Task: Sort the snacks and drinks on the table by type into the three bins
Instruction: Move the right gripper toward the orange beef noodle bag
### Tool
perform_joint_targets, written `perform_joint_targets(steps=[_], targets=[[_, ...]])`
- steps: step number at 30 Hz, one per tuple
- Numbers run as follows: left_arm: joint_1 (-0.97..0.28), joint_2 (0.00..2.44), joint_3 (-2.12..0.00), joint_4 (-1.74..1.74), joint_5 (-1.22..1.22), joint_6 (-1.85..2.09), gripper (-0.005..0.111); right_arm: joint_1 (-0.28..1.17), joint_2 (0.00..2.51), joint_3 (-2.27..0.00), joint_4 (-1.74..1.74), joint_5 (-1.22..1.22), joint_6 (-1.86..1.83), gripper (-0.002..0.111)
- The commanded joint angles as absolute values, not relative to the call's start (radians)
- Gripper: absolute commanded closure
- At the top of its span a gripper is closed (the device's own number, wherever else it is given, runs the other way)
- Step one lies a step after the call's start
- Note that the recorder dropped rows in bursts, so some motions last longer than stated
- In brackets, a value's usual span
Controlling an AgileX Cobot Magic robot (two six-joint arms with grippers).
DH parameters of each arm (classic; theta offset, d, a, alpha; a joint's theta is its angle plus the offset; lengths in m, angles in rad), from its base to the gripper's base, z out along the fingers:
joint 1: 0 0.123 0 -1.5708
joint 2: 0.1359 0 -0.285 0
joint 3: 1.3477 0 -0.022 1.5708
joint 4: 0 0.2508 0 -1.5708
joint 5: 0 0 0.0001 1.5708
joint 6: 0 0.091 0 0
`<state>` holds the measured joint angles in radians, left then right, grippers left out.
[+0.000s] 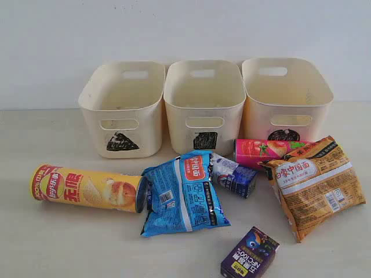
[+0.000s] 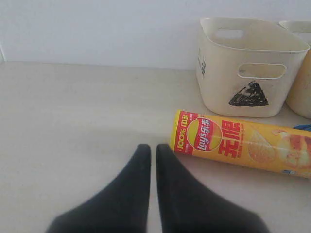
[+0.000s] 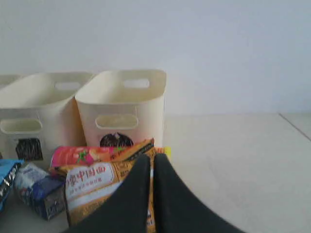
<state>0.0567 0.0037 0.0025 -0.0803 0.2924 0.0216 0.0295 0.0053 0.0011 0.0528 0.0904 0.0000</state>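
Three cream bins stand at the back: triangle point(image 1: 123, 110), square point(image 1: 204, 104), circle point(image 1: 286, 98). In front lie a yellow chip tube point(image 1: 87, 188), a blue noodle packet point(image 1: 182, 194), a white-and-blue carton point(image 1: 233, 175), a pink-and-green tube point(image 1: 261, 152), an orange-brown noodle packet point(image 1: 314, 184) and a dark purple carton point(image 1: 250, 255). Neither arm shows in the exterior view. My left gripper point(image 2: 153, 148) is shut and empty, high above the table, well short of the yellow tube. My right gripper point(image 3: 151, 159) is shut and empty, in front of the orange-brown packet point(image 3: 97, 187).
A white wall runs right behind the bins. The pink-and-green tube lies partly under the orange-brown packet. The blue packet overlaps the yellow tube's end and the white-and-blue carton. Bare tabletop point(image 2: 73, 111) lies to the left of the yellow tube.
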Motion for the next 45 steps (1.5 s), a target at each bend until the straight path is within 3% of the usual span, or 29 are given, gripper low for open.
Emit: perform_joint_targets(steps=[1, 8, 23, 31, 35, 39, 42, 45], targets=[[0.054, 0.000, 0.000, -0.083, 0.285, 0.016, 0.103, 0.032, 0.000, 0.000, 0.050, -0.111, 0.025, 0.108], [0.054, 0.000, 0.000, -0.083, 0.285, 0.016, 0.103, 0.032, 0.013, -0.040, 0.102, -0.192, 0.170, 0.108], [0.054, 0.000, 0.000, -0.083, 0.285, 0.016, 0.103, 0.032, 0.682, -0.508, 0.088, -0.123, 0.015, 0.108], [0.054, 0.000, 0.000, -0.083, 0.285, 0.016, 0.103, 0.032, 1.124, -0.817, 0.088, 0.220, -0.151, 0.108], [0.054, 0.000, 0.000, -0.083, 0.285, 0.016, 0.103, 0.083, 1.231, -0.930, 0.090, 0.497, -0.412, 0.108], [0.054, 0.000, 0.000, -0.083, 0.285, 0.016, 0.103, 0.093, 1.312, -0.970, 0.123, 0.625, -0.433, 0.108], [0.054, 0.000, 0.000, -0.083, 0.285, 0.016, 0.103, 0.091, 1.361, -0.972, 0.150, 0.675, -0.462, 0.096], [0.054, 0.000, 0.000, -0.083, 0.285, 0.016, 0.103, 0.075, 1.409, -0.998, 0.181, 0.729, -0.470, 0.066]])
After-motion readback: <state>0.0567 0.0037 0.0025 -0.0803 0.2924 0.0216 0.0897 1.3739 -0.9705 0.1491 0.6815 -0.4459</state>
